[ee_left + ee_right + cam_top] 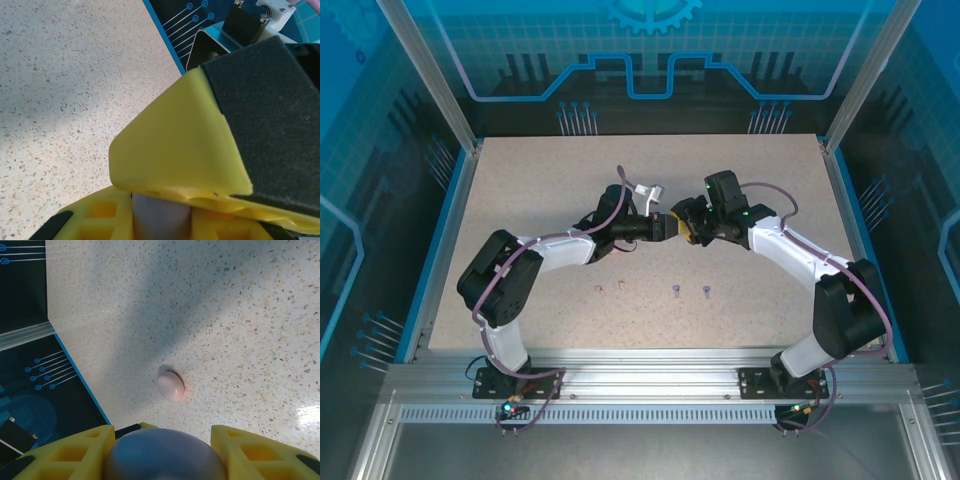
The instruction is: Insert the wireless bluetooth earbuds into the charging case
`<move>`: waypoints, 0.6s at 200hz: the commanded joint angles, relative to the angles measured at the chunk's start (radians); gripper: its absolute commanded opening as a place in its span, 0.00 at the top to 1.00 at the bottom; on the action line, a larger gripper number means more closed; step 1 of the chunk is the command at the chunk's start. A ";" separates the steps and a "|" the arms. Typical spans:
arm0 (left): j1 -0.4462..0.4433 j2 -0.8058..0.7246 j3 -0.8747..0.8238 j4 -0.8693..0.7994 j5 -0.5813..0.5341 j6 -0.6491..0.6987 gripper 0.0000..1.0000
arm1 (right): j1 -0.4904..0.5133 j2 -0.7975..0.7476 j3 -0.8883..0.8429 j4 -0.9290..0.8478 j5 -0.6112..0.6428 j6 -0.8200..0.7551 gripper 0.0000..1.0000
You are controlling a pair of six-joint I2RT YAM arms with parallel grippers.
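Case handling, likely lid opening: left gripper [667, 228] clamps the purple case [162, 455]; right gripper [692, 234] straddles its dome, grip uncertain. Four earbuds [674, 291] lie loose on the table [520, 200], at six o'clock of both grippers. Next probably calls for a firm right hold, then prying the lid.

The tabletop [540, 170] is a pale, speckled stone-look surface with a blue border [438, 245] along its sides. Four tiny stemmed earbuds lie directly on it in a loose row towards the near edge. The two pale pink earbuds [600, 288] are on the left, close together. The two purple earbuds [675, 291] are on the right, a little further apart. In the right wrist view, a closed pink round case [170, 385] rests on the tabletop near its blue-edged side.
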 commanded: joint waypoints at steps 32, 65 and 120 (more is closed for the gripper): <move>0.003 -0.026 0.007 0.030 -0.031 0.009 0.69 | -0.004 -0.029 -0.001 -0.032 0.042 -0.015 0.59; 0.003 -0.026 0.007 0.030 -0.032 0.009 0.61 | -0.005 -0.031 -0.005 -0.032 0.044 -0.015 0.60; 0.003 -0.037 -0.007 0.048 -0.060 0.003 0.55 | -0.007 -0.031 -0.011 -0.036 0.042 -0.017 0.60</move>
